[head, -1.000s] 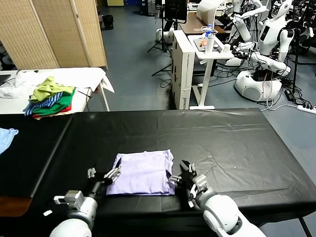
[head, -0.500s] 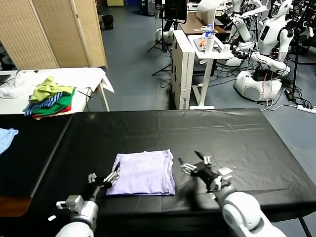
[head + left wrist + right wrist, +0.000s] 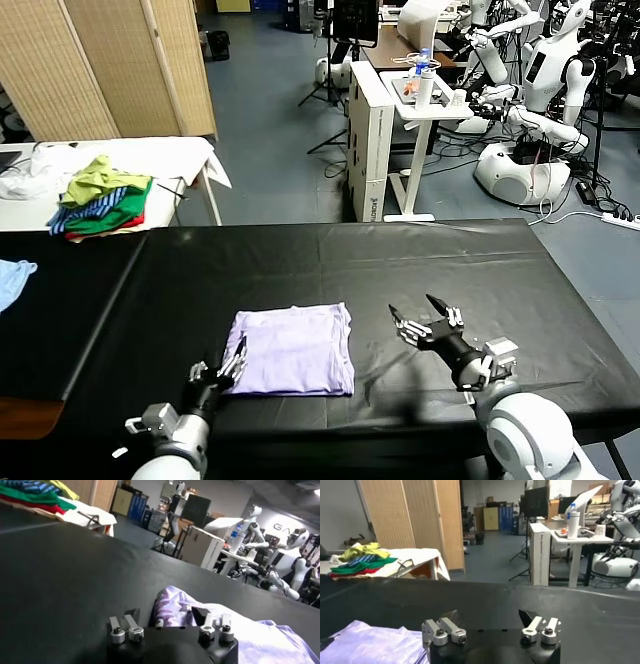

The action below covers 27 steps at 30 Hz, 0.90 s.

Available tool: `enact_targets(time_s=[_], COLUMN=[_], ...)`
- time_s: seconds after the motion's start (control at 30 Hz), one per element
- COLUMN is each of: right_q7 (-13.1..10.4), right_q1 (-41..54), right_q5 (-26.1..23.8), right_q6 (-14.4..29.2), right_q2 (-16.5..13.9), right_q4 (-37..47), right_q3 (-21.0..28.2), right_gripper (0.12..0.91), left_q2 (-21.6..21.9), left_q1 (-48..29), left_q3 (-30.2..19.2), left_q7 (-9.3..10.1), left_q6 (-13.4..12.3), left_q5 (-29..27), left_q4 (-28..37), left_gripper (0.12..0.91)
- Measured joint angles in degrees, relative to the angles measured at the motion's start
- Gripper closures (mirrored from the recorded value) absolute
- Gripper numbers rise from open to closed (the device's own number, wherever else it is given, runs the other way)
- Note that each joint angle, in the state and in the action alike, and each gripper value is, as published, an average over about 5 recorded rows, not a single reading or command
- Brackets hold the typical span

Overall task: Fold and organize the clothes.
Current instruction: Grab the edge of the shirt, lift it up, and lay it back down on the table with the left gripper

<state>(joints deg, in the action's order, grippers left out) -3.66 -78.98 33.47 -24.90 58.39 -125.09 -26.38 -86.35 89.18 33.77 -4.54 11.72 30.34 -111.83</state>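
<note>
Now T-shirt (image 3: 293,350) folded flat on black table (image 3: 500,270), near front edge. Left gripper (image 3: 232,362) at its near-left corner, fingers parted astride the hem, clearly nearer. Right gripper (image 3: 425,318) well apart, spread wide, holding nothing.

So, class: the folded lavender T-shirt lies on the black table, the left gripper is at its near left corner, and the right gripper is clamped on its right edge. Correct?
Not quite. The right gripper is open and off the T-shirt, over bare black table, as the head view shows. The left gripper is at the near left corner.
</note>
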Motion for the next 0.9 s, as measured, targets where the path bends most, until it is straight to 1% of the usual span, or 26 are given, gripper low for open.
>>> enact_targets(time_s=[0.1, 0.17, 0.2, 0.33, 0.37, 0.43, 0.57, 0.7, 0.8, 0.9], right_q7=[0.0, 0.0, 0.0, 0.0, 0.0, -0.01, -0.07, -0.14, -0.17, -0.19], right_q1=[0.04, 0.08, 0.09, 0.0, -0.05, -0.13, -0.26, -0.35, -0.33, -0.22], right_q5=[-0.1, -0.23, -0.29, -0.5, -0.54, -0.67, -0.93, -1.14, -1.43, -1.78], right_q6=[0.02, 0.05, 0.06, 0.13, 0.14, 0.18, 0.25, 0.3, 0.33, 0.36], right_q2=[0.19, 0.37, 0.46, 0.66, 0.67, 0.68, 0.67, 0.66, 0.67, 0.82], right_q4=[0.12, 0.27, 0.34, 0.47, 0.47, 0.51, 0.88, 1.5, 2.05, 2.59], right_q3=[0.05, 0.1, 0.13, 0.2, 0.18, 0.09, -0.38, -0.71, -0.78, -0.63], right_gripper=[0.118, 0.118, 0.118, 0.118, 0.118, 0.118, 0.118, 0.118, 0.118, 0.118], left_q2=[-0.1, -0.12, -0.13, -0.11, -0.09, 0.04, 0.86, 2.86, 5.67, 9.61], left_q1=[0.01, 0.01, 0.0, -0.15, -0.2, -0.24, -0.05, 0.36, 0.9, 1.63], left_q3=[0.08, 0.16, 0.2, 0.3, 0.31, 0.31, 0.47, 1.46, 2.78, 4.86], left_q7=[0.03, 0.06, 0.08, 0.16, 0.18, 0.23, 0.36, 0.33, 0.36, 0.43], left_q6=[0.23, 0.46, 0.57, 0.79, 0.74, 0.55, 0.29, 0.38, 0.66, 0.88], left_q5=[1.44, 2.42, 2.89, 3.65, 3.41, 2.21, -1.97, -5.36, -5.48, -4.16], left_q4=[0.03, 0.02, 0.02, 0.14, 0.17, 0.09, -0.84, -2.42, -3.72, -4.88], left_gripper=[0.453, 0.507, 0.547, 0.777, 0.82, 0.857, 0.853, 0.855, 0.855, 0.855])
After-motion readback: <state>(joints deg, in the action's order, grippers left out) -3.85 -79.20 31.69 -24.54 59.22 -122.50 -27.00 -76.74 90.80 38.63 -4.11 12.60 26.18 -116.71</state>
